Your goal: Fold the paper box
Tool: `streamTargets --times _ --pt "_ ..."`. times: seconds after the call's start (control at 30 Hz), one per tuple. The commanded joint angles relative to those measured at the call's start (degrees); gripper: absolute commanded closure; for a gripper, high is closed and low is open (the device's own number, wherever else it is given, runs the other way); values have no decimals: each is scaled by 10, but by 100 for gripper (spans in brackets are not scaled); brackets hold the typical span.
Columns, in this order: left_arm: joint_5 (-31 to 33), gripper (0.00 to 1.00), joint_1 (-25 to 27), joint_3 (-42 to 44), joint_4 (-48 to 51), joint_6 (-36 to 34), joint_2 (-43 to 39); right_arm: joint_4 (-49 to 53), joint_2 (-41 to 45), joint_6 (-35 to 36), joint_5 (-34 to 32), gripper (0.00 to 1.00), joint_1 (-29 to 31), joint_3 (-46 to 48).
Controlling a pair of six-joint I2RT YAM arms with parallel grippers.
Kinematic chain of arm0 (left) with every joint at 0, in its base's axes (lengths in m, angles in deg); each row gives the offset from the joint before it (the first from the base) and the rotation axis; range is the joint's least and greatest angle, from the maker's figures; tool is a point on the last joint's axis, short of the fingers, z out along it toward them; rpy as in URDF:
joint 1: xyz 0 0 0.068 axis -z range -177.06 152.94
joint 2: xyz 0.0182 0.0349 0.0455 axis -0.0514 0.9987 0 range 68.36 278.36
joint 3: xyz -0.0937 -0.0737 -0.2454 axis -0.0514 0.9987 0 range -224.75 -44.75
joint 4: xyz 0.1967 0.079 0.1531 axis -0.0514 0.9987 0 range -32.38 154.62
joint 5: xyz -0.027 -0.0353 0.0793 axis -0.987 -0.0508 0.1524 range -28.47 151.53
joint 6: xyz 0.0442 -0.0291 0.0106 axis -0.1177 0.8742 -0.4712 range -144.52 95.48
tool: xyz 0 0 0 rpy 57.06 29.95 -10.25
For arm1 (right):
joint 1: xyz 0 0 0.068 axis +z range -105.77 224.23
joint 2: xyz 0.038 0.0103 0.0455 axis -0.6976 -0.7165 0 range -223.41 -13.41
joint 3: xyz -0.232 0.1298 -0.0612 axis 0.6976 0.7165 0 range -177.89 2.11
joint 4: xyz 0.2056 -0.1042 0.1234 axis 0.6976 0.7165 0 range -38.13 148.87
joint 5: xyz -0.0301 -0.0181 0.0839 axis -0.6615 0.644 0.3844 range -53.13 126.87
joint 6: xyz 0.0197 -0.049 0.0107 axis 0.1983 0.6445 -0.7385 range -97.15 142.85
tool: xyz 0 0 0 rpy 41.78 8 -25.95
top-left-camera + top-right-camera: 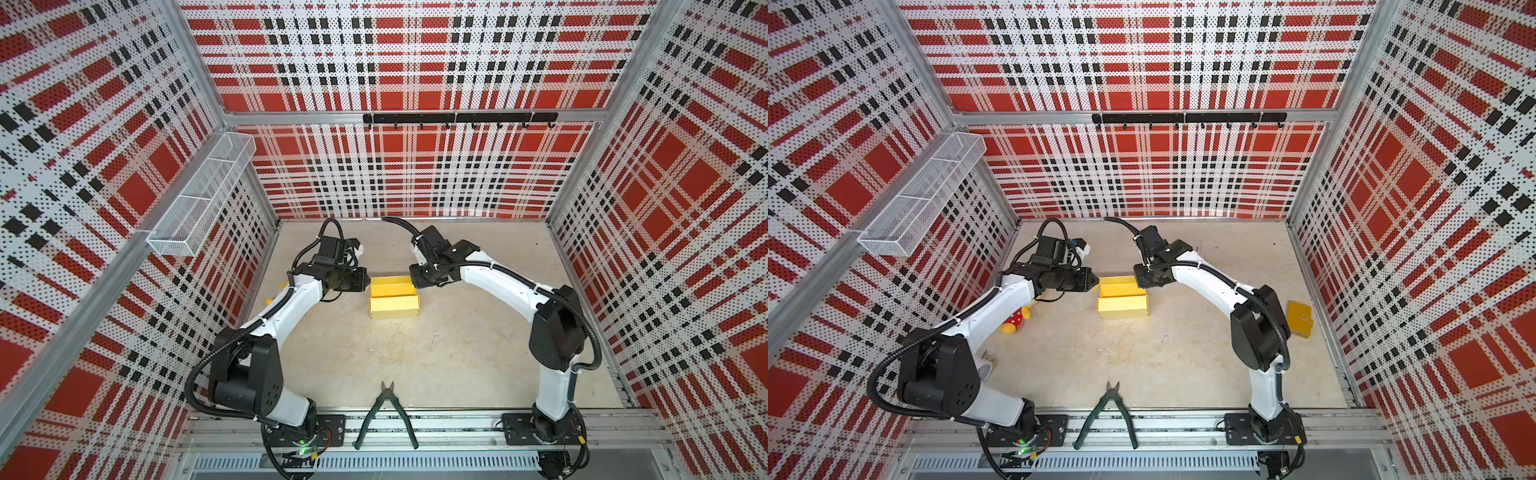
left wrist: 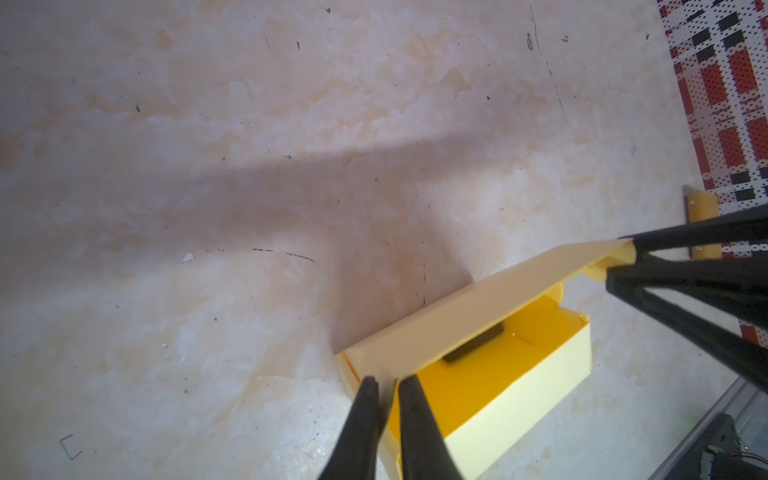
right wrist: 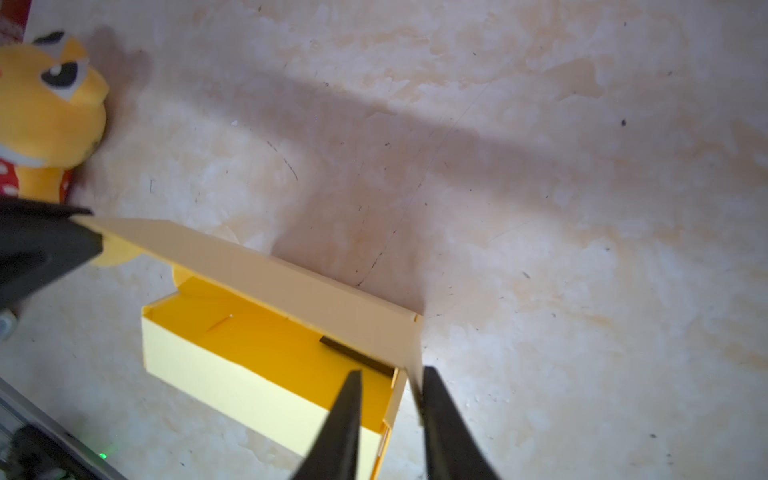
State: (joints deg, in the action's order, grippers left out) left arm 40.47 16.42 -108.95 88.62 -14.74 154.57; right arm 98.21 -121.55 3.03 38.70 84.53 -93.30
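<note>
Left claw slightly apart at 9 o'clock end of paper box, right claw apart at 3 o'clock end

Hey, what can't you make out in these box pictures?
Left gripper: left wrist view, jaws nearly closed at the paper box lid; grip unclear.
Plush toy: right wrist view, cut off by the frame edge.
Orange-yellow flat piece: left wrist view, partly behind the right gripper.
Dark strip in the box: same view, partly under the lid, unidentifiable.
</note>
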Motion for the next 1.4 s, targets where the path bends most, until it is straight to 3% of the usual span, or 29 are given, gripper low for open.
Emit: streamTargets --times 0.0,0.03,0.13,0.33,0.5,0.6,0.67,0.77,0.83,0.93,1.03,1.13,1.23,1.37 --pt "-14 85 6 7 -25 -4 -11 -34 76 40 -23 56 5 46" --pt "-13 85 7 7 -28 -10 -11 -49 102 52 -28 50 5 69" --pt "-16 85 8 7 -35 -23 -12 -91 165 98 -26 46 5 135" --pt "-31 86 9 11 -43 -29 -18 -189 257 153 -10 45 17 251" --pt "-32 86 5 20 -46 -31 -19 -323 275 362 2 43 110 349" --pt "-54 73 4 13 -44 -56 -30 -360 270 423 25 42 119 378" --pt "-82 65 -4 -9 -23 -115 -40 -382 278 460 23 42 119 396" --pt "-131 43 -17 -68 36 -235 -28 -438 303 496 25 41 119 440" --pt "-151 31 -18 -122 94 -327 -2 -485 319 488 31 41 115 474" --pt "-186 29 -14 -183 152 -416 41 -561 338 445 37 42 107 529" --pt "-207 30 4 -225 190 -475 87 -613 345 355 64 49 102 567" --pt "-220 32 17 -294 276 -535 155 -740 314 243 94 71 102 621" --pt "-236 35 20 -334 335 -574 208 -886 246 195 90 94 126 665" --pt "-202 35 33 -341 328 -606 231 -1015 154 169 70 100 138 678"
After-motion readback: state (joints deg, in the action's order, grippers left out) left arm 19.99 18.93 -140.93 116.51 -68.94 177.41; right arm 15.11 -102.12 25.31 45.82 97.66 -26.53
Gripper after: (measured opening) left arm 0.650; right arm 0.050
